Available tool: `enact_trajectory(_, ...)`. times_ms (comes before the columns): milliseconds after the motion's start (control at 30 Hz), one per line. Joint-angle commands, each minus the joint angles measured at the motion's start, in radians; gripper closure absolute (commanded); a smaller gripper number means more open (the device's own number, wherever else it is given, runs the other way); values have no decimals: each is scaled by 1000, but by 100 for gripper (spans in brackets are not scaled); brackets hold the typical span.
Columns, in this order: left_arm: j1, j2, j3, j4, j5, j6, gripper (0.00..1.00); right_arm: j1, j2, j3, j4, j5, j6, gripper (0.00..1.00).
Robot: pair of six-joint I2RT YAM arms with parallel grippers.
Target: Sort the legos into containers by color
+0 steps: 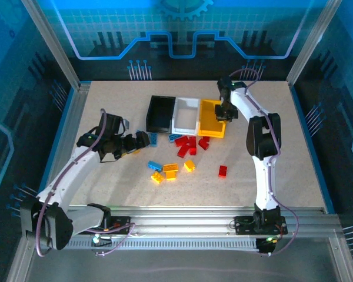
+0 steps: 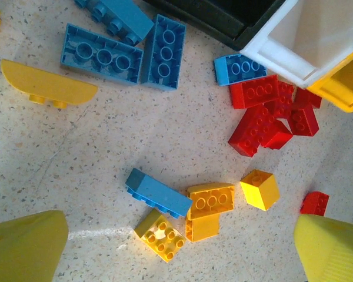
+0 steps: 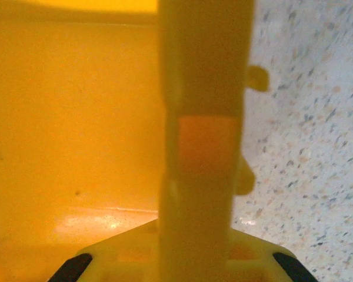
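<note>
Top external view: a black plastic bin [image 1: 160,113], a white plastic bin [image 1: 185,116] and a yellow-orange plastic bin [image 1: 210,123] stand side by side at upper centre of the speckled surface [image 1: 282,164]. Small studded bricks lie loose below them: a red cluster [image 1: 191,144], blue pieces [image 1: 155,139], a yellow-orange group [image 1: 170,170] and a lone red brick [image 1: 222,171]. The left jaws stand wide apart at left centre, beside the blue pieces. The right jaws are slightly apart over the yellow-orange plastic bin's right edge.
</note>
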Motion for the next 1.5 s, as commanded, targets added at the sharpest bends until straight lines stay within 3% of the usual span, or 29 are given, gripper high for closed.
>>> enact_trajectory(0, 7, 32, 26, -31, -3, 35, 1, -11, 73, 99, -40, 44, -14, 82)
enact_trajectory(133, 15, 60, 47, -33, 2, 44, 1, -16, 136, 203, -73, 44, -26, 78)
enact_trajectory(333, 28, 90, 67, -18, 15, 40, 1, -33, 150, 254, -101, 41, -26, 56)
enact_trajectory(433, 31, 98, 65, 3, 26, 28, 1, -37, 110, 256, -116, 29, -25, 43)
enact_trajectory(567, 30, 101, 62, 36, 38, 9, 1, -20, -38, 200, -116, 10, -14, 39)
enact_trajectory(733, 32, 93, 57, 81, 67, -26, 1, 17, -248, 7, -142, -64, 22, 36)
enact_trajectory(900, 32, 52, 34, 102, 93, -44, 1, 85, -478, -294, -196, -80, 78, 34)
enact_trajectory(1100, 29, -19, -20, 75, 102, -36, 1, 203, -727, -674, -156, -92, 223, 21)
enact_trajectory(1267, 28, -72, -81, 65, 110, -55, 1, 318, -787, -908, -66, -85, 341, 23)
enact_trajectory(1467, 27, -84, -91, 45, 111, -51, 1, 336, -794, -1031, 42, -63, 394, 27)
